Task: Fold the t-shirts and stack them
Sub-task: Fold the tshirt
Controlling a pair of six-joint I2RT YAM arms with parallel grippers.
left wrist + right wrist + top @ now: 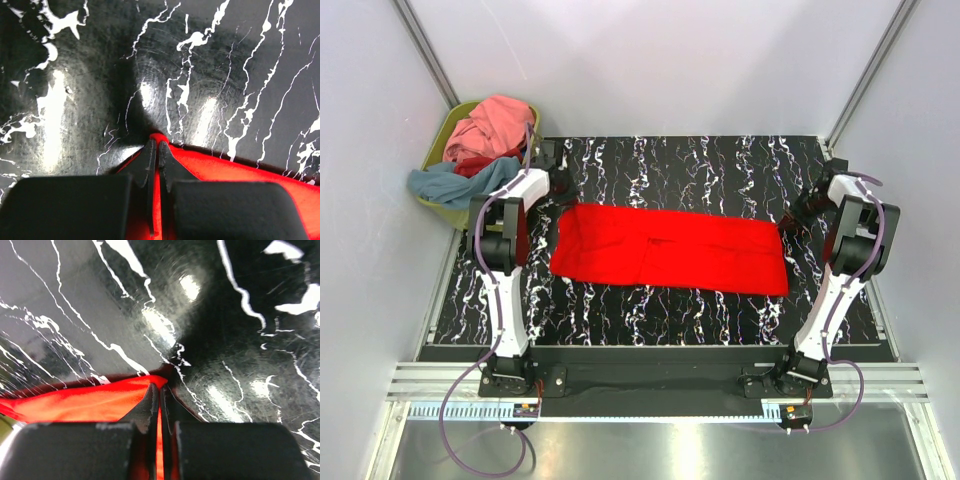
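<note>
Left jaws are closed on the left end of the red t-shirt (670, 250), right jaws on its right end. You see it flat, a long band across the middle of the table (700, 170). Other t-shirts (495, 125) fill the basket (448, 125) beyond the far left corner.

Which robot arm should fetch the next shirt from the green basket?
Probably the left: the olive-green plastic basket sits beside the left claw, far from the right claw. Both pinch the bright red cloth t-shirt.
</note>
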